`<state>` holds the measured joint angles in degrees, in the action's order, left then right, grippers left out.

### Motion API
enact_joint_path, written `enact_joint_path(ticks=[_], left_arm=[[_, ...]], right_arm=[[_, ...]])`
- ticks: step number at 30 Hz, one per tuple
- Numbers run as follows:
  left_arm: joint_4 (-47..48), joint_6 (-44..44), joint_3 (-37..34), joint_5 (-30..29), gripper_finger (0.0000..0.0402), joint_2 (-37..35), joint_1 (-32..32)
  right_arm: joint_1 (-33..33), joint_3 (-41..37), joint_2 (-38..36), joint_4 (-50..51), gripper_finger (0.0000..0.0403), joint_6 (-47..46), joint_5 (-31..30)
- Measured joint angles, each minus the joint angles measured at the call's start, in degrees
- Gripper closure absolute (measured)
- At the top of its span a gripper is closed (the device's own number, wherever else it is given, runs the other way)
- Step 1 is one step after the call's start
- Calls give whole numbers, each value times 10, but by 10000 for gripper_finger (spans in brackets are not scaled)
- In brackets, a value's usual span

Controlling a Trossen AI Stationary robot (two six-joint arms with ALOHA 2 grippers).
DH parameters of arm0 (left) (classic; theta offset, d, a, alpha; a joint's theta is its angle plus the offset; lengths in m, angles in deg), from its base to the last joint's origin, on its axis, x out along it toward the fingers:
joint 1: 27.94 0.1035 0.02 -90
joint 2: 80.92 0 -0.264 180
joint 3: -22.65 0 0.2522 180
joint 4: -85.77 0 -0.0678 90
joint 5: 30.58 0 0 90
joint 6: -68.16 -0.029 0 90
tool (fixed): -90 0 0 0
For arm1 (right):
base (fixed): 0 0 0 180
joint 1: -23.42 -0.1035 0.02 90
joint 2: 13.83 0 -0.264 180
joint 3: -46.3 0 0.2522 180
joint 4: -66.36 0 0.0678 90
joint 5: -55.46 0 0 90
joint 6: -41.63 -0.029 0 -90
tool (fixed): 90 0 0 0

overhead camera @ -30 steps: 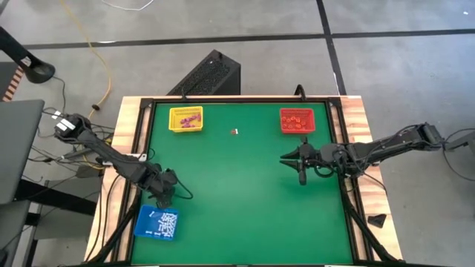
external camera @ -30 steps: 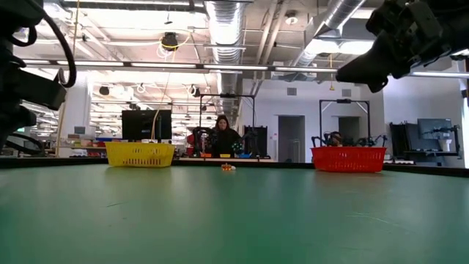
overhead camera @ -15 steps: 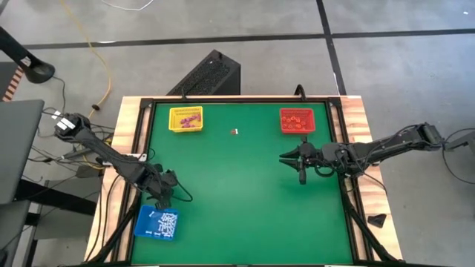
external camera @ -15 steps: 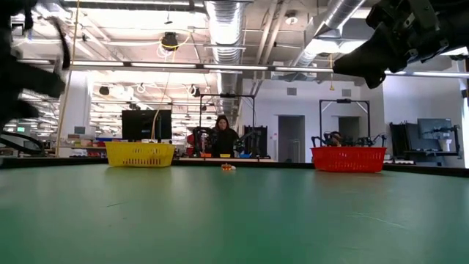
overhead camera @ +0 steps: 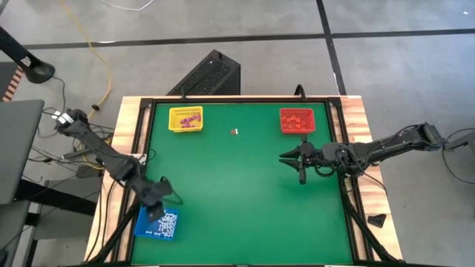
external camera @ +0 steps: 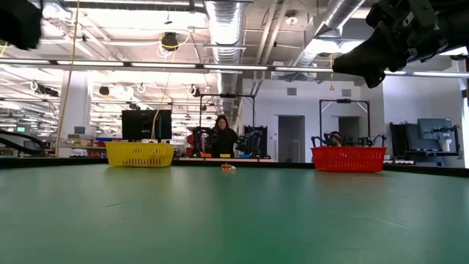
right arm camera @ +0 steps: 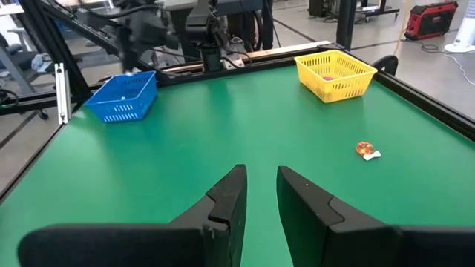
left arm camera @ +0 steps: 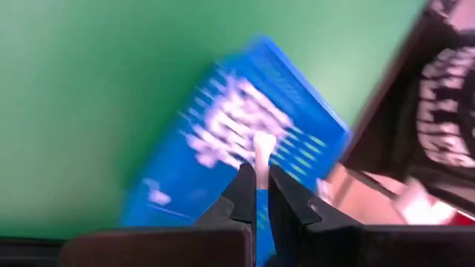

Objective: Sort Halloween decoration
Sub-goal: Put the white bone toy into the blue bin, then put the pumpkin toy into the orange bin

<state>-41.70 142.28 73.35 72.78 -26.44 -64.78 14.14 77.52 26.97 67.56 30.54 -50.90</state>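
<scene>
My left gripper hangs over the blue tray at the table's near left corner, shut on a small white stick-like decoration. The tray holds several white pieces. My right gripper hovers at mid right, open, with nothing between its fingers. One small orange-and-white decoration lies on the green table between the yellow tray and the red tray. It also shows in the right wrist view. My left gripper pinches one end of the white stick between its two fingertips. The fingers point down from above, and the stick juts out past them, in line with them. It hangs clear above the blue tray.
The yellow tray holds purple-pink pieces and the red tray orange-red ones, both at the far edge. A raised black rim runs round the table. Wide bare green surface lies in the middle. A person sits in the room beyond the far edge.
My left gripper has moved toward the table's near edge, from just beyond the blue tray's far side to above the tray. In the low view its dark mass has risen and shrunk to the picture's top left corner.
</scene>
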Motion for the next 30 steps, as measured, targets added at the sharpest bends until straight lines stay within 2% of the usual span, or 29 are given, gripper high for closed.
enact_joint_path(ticks=[4, 10, 14, 19, 24, 30], left_arm=[[-61, 88, -7, 13, 398, 27, -60], [-47, 182, -7, -35, 354, 67, -90], [-51, 185, -7, -17, 311, 82, -90], [-68, 178, -7, 45, 275, 81, -72], [-116, 151, -7, -26, 274, 83, -66], [-151, 86, -7, -14, 302, 124, -41]], right_arm=[[0, 0, 0, 0, 294, 0, 0], [0, 0, 0, 1, 294, 0, 0], [-1, 0, 0, 1, 294, -3, 0], [-1, 0, 0, 3, 294, -5, 0], [-1, 0, 0, 3, 294, -5, 0], [-1, 0, 0, 2, 294, -5, 0]])
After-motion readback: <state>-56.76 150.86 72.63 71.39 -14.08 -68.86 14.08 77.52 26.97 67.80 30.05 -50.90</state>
